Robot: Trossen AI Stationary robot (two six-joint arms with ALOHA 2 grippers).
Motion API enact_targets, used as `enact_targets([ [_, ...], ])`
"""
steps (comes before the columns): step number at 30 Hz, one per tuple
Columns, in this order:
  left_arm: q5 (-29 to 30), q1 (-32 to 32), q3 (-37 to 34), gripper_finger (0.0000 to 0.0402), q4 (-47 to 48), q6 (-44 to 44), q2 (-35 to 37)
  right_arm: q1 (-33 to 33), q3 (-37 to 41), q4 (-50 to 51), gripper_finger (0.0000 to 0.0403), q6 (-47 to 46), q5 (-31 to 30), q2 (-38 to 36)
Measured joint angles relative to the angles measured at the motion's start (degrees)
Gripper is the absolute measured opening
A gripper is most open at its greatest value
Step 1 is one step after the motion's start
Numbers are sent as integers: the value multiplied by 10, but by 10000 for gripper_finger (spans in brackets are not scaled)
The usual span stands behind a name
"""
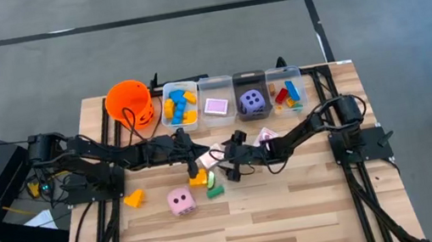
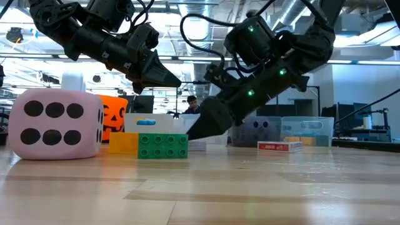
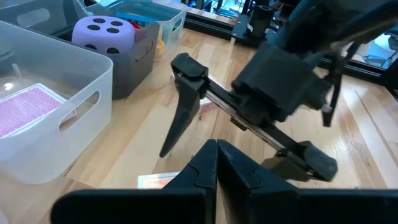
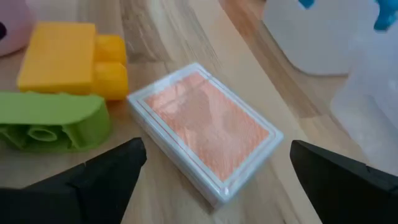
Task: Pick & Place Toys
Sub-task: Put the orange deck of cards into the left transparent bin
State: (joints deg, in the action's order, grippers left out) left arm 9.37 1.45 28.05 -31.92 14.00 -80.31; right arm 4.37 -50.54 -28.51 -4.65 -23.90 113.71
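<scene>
**Sorting well underway, a handful of toys still loose**

On the left, an orange bucket (image 1: 128, 101) stands at the back of the table (image 1: 298, 212), beside a row of four bins. The first bin (image 1: 183, 122) holds blue and yellow blocks (image 1: 180, 107), the next a pink card (image 1: 217, 105), the third the purple die (image 1: 253, 102), the last red, blue and yellow blocks (image 1: 287, 93). These look finished.

Still loose on the boards: an orange block (image 1: 133, 199), the pink die (image 1: 181, 200), a yellow block (image 1: 198, 178) touching a green block (image 1: 215, 191), and a card pack (image 4: 204, 139) near the middle. A second pink card (image 1: 265, 135) seems to lie by the right arm, though it is partly hidden.

The left gripper (image 1: 200, 153) hovers mid-table, jaws closed on nothing. The right gripper (image 4: 214, 168) sits low over the card pack, fingers spread wide on either side of it, not yet gripping.
</scene>
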Motion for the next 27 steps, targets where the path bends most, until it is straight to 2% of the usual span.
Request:
enact_targets([
  [12, 0, 0, 0, 2, 0, 2, 0, -6, -11, -5, 400, 22, -18, -1],
  [15, -23, 0, 0, 2, 2, 39, 0, -15, -11, -2, 400, 23, -15, -1],
  [18, -50, 0, 0, 1, 37, 95, 0, -25, -11, 14, 400, 32, 16, -1],
  [20, -42, -4, 0, 1, 75, 123, 0, -28, -11, 22, 400, 33, 35, -1],
  [23, -1, -5, 0, 1, 115, 146, 0, -33, -11, 40, 400, 39, 52, -2],
  [27, 18, -5, 0, 0, 132, 171, -16, -34, -11, 69, 400, 51, 59, -2],
])
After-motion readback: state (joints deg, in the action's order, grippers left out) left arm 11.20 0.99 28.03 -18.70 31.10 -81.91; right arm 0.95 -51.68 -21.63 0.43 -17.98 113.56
